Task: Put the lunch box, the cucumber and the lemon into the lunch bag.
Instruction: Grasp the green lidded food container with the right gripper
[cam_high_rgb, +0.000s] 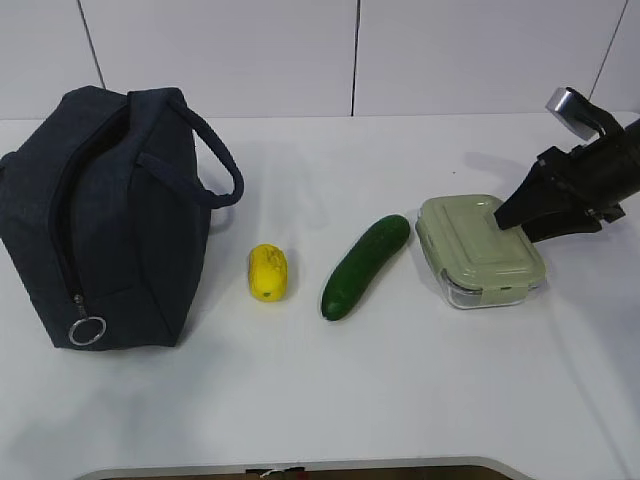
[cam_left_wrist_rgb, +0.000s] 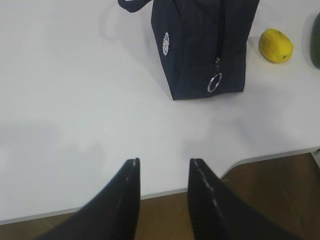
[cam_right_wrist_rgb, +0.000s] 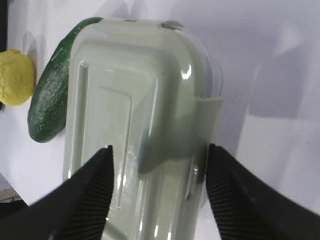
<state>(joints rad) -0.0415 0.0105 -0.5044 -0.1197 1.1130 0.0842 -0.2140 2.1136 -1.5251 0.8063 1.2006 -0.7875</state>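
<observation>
On the white surface (cam_high_rgb: 400, 400) lie, left to right, the bag (cam_high_rgb: 100, 220), lemon (cam_high_rgb: 268, 272), cucumber (cam_high_rgb: 364, 266) and box (cam_high_rgb: 478, 250). The right pincer (cam_right_wrist_rgb: 159, 165) hangs over the box lid, its jaws spread wide and empty. The left pincer (cam_left_wrist_rgb: 163, 172) hovers near the surface edge, jaws apart, holding nothing.

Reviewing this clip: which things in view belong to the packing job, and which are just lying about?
Part of the job:
lunch box, right tool open above its lid
cucumber
lemon
lunch bag, standing at the left

Just lying about:
nothing; only the white table under them, with the left tool open near its edge
</observation>
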